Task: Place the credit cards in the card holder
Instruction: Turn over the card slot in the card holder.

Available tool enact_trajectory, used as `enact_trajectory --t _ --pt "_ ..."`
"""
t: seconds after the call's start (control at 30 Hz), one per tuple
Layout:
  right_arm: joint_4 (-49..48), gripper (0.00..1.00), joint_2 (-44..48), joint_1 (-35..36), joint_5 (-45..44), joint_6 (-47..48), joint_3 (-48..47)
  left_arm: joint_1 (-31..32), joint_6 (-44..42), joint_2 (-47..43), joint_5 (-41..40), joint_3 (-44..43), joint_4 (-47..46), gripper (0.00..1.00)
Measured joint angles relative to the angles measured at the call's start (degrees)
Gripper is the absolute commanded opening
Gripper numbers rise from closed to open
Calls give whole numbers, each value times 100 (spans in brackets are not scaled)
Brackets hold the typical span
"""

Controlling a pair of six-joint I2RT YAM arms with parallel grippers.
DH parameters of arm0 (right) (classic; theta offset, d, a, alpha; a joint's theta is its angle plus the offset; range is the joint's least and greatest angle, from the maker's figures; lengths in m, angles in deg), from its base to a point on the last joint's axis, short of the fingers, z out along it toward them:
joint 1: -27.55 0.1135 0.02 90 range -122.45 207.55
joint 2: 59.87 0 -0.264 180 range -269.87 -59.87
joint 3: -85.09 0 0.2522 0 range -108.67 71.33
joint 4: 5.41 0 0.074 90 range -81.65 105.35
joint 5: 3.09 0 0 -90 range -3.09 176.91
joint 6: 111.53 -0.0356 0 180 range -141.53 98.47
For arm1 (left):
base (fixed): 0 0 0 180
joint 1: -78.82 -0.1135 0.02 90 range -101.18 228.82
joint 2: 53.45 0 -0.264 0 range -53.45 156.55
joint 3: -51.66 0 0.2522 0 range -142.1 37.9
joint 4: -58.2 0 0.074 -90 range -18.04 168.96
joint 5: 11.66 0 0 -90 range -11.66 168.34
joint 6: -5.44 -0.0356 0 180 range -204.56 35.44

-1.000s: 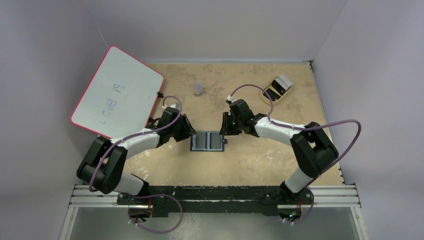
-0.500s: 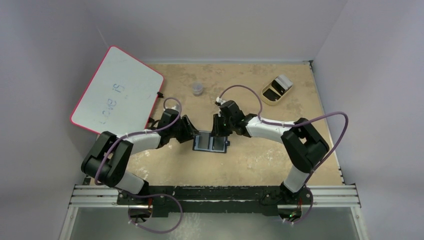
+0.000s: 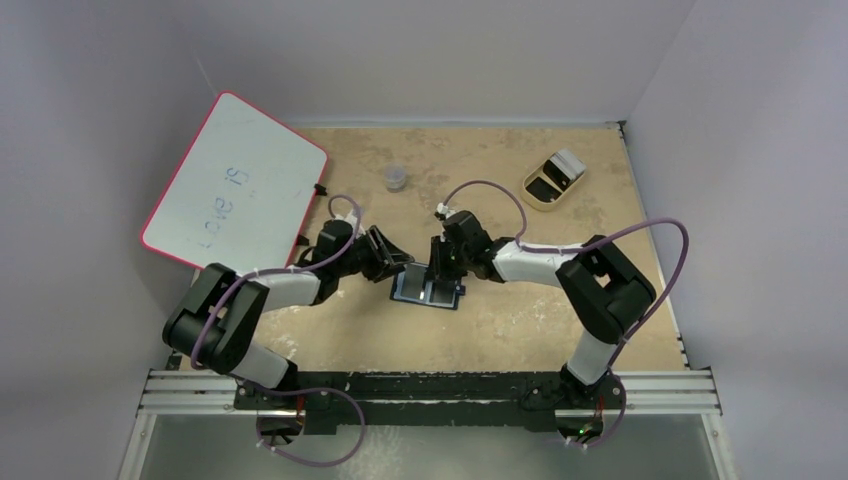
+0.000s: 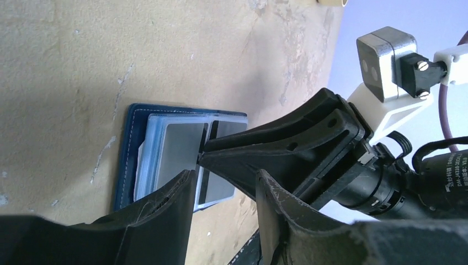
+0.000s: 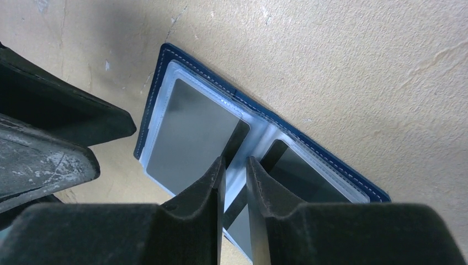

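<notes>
The navy card holder lies open on the table between my grippers. Its clear inner pockets hold grey cards, one in the left pocket and a darker one in the right pocket. My right gripper is tipped down over the holder's middle fold. Its jaws are nearly closed, with a thin slit between them and nothing seen held. My left gripper is open and empty at the holder's left edge. The left wrist view shows the holder and the right gripper's fingers touching it.
A pink-edged whiteboard leans at the back left. A small grey round cap sits at the back centre. A tan oval tray stands at the back right with a pale grey-white card-like piece on its far end.
My right gripper has moved left from the holder's right edge to over its middle fold. My left gripper has pushed right to the holder's left edge. The holder has turned slightly.
</notes>
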Motion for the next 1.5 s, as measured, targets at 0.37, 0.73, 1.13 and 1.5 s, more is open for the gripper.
enact_trajectory --t 0.37,0.73,1.13,1.5 --pt "-232 22 22 0 15 -127 151 -2 -946 -219 -981 -247 1626 47" --pt "-382 22 26 -26 74 -157 227 -4 -857 227 -643 -153 813 48" --pt "-369 22 76 -122 109 -168 275 -90 109 317 -192 431 -691 39" --pt "-407 24 153 -146 94 -168 361 76 841 538 223 643 -2203 34"
